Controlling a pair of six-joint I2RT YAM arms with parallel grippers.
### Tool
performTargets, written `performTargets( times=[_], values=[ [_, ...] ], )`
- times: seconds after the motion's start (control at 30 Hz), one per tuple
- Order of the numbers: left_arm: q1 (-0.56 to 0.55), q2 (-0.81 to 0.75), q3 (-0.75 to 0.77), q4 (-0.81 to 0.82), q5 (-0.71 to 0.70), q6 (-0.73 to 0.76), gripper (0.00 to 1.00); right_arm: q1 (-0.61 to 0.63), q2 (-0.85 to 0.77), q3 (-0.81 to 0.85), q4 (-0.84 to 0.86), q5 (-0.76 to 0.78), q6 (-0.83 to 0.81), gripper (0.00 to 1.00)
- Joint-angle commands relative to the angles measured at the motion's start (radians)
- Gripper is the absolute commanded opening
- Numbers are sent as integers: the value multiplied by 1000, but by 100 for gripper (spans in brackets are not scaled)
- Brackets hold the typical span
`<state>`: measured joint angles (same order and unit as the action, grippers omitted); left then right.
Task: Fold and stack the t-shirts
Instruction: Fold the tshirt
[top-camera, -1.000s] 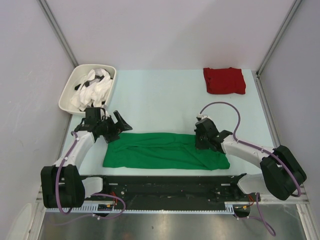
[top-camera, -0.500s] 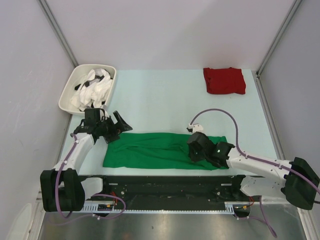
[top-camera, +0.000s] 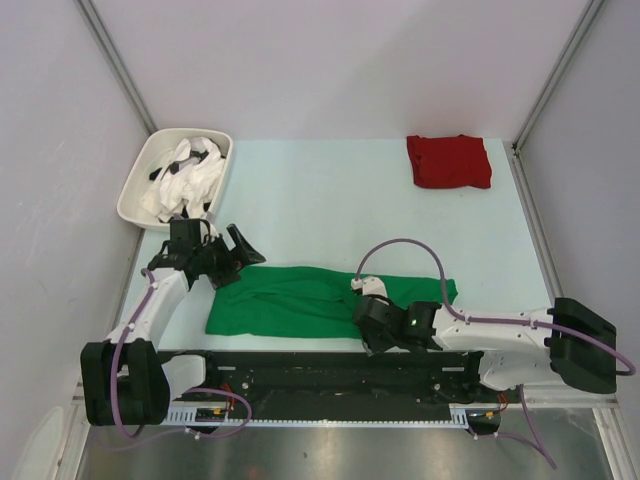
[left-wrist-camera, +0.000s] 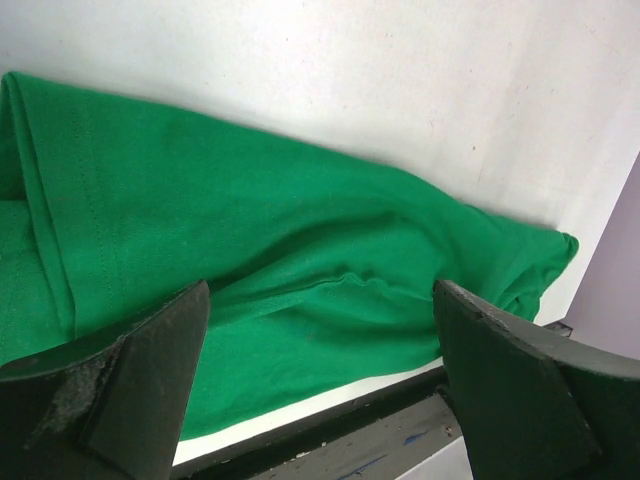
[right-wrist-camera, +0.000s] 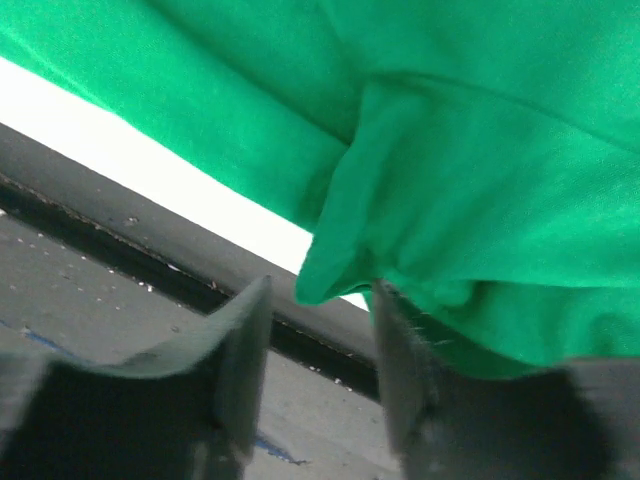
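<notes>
The green t-shirt (top-camera: 290, 300) lies as a long folded strip along the table's near edge; it also fills the left wrist view (left-wrist-camera: 250, 230) and the right wrist view (right-wrist-camera: 480, 150). The dark red t-shirt (top-camera: 449, 161) lies folded square at the far right. My left gripper (top-camera: 232, 258) is open and empty, just above the green shirt's far left corner (left-wrist-camera: 320, 290). My right gripper (top-camera: 368, 322) is low at the shirt's near edge, right of the middle. Its jaws are narrow, with a raised fold of green cloth loose between the tips (right-wrist-camera: 320, 285).
A white bin (top-camera: 128, 195) with white cloths (top-camera: 185, 175) stands at the far left. A black rail (top-camera: 330, 370) runs along the table's near edge, close under my right gripper (right-wrist-camera: 150, 250). Grey walls stand on the left, right and far sides.
My right gripper has swept left and nearer, from the shirt's right end to its near edge, taking green cloth with it. The left arm has hardly moved.
</notes>
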<state>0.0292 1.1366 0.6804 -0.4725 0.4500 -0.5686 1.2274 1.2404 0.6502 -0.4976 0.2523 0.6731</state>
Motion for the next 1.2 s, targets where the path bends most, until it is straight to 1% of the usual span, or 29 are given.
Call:
performTargets(
  times=[0.0,0.03,0.1,0.17,0.3,0.33,0.4,0.43,0.5,0.53,0.6,0.63,0.67,0.7,0.77,0.9,1.03,1.13,1.17],
  values=[
    [5,-21,-4,28,30,-1,97,9,8,26,-12,44,23,77],
    [6,-20,-4,28,30,1,97,7,-1,37,-24,76,23,87],
    [5,-18,-4,26,30,6,97,-8,-19,72,-61,108,19,100],
    [5,-14,-5,28,30,7,98,-29,-62,95,-97,152,16,100],
    [5,-12,-4,31,33,6,97,-161,-159,108,-137,197,11,99],
    [5,-11,-4,32,35,7,97,-249,-174,108,-148,205,10,100],
    [5,-9,-2,32,38,6,97,-348,-200,106,-177,222,5,100],
    [5,-8,-1,35,41,6,97,-441,-203,98,-179,219,0,100],
    [5,-8,-1,40,47,6,97,-547,-200,92,-170,203,-4,100],
    [5,-9,-1,47,50,1,97,-645,-197,79,-161,179,-7,100],
    [5,-11,-2,51,56,1,97,-732,-182,59,-121,157,5,100],
    [5,-11,-2,52,59,1,97,-782,-173,30,-83,115,8,100],
    [3,-9,-1,54,61,-1,97,-862,-167,16,-64,84,11,100],
    [3,-11,-1,55,67,3,97,-900,-150,0,-47,44,19,100],
    [3,-8,4,54,72,9,97,-972,-131,-29,-10,31,31,100],
    [3,6,8,54,78,19,97,-1040,-85,-55,40,-17,20,100],
    [3,22,11,64,87,26,98,-1068,-50,-72,62,-31,13,99],
    [3,34,15,69,88,29,98,-1077,-41,-96,80,-42,13,94],
    [3,37,11,72,90,30,97,-1079,-39,-104,86,-42,17,88]
  ],
)
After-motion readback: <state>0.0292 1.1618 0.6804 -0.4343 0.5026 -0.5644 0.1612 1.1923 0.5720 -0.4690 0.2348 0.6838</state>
